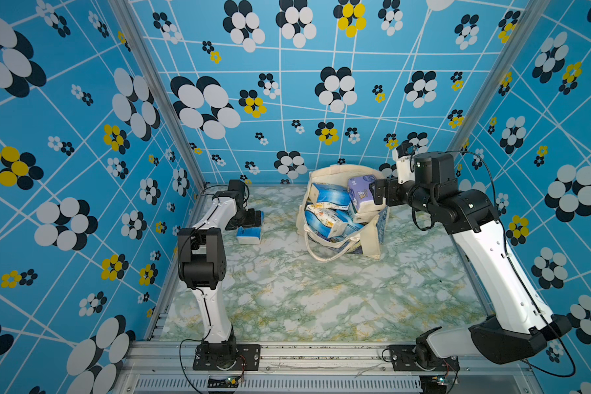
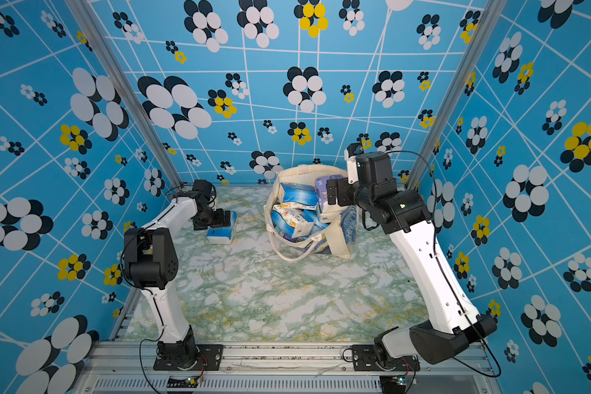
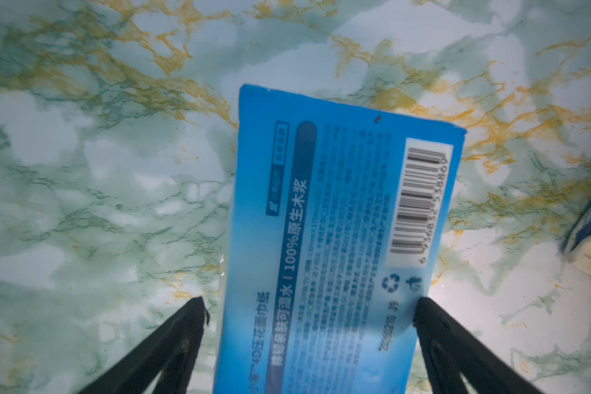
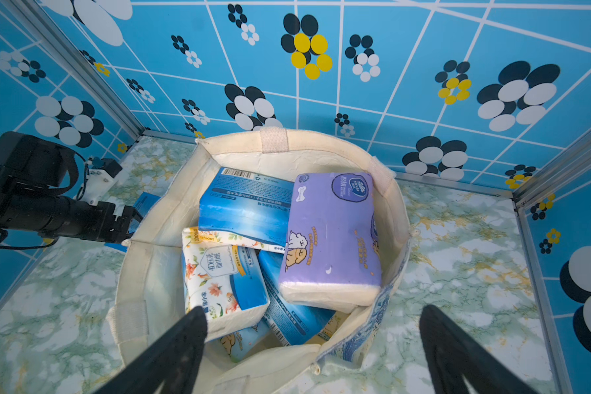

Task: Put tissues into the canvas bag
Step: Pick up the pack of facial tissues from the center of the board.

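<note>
Left pincer: the left pincer (image 3: 311,307) is standing wide apart, its black fingers (image 3: 171,344) flanking the near end of a blue plastic-wrapped tissue pack (image 3: 338,221) without clamping it. One finger is sitting right at the pack's edge; the other is leaving a sliver of table showing.
Right pincer: the right pincer (image 4: 313,312) is gaping fully, holding nothing, and hovering over the mouth of the cream canvas bag (image 4: 277,150).
Loose pack: it is lying flat, barcode up, at about 10 o'clock on the green-veined marble-look table (image 1: 321,300) (12 at the back wall), well apart from the bag.
Bag: it is standing open at about 1 o'clock, near the back wall. A lilac pack (image 4: 331,238) is resting on top, beside a white floral pack (image 4: 219,279) and several blue packs (image 4: 246,204).
Open room: bare marble is showing between the loose pack and the bag, and across the front from 4 to 8 o'clock.
Arms: the left arm is reaching forward with its elbow raised and its wrist bent down. The right arm is rising from 5 o'clock, with its wrist pointing towards 9.
</note>
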Controlling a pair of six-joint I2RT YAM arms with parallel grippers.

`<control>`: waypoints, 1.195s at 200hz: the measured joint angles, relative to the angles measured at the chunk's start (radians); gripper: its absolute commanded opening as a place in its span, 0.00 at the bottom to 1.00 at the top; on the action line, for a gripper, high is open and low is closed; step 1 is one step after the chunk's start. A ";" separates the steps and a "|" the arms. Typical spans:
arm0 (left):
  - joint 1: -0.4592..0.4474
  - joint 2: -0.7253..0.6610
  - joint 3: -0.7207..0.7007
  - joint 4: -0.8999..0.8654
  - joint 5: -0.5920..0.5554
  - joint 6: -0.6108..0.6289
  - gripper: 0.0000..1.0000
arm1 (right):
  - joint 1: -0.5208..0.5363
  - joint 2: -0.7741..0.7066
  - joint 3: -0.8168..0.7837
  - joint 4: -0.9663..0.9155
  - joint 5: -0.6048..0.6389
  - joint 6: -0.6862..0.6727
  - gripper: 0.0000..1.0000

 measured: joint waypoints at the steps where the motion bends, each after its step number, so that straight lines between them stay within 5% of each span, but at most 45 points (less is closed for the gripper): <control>1: 0.000 0.000 0.000 0.000 0.000 0.000 0.99 | 0.000 -0.001 0.000 0.001 0.000 0.000 0.99; 239: -0.076 0.048 -0.026 0.060 -0.061 0.000 1.00 | 0.000 0.030 -0.007 0.022 -0.010 0.005 0.99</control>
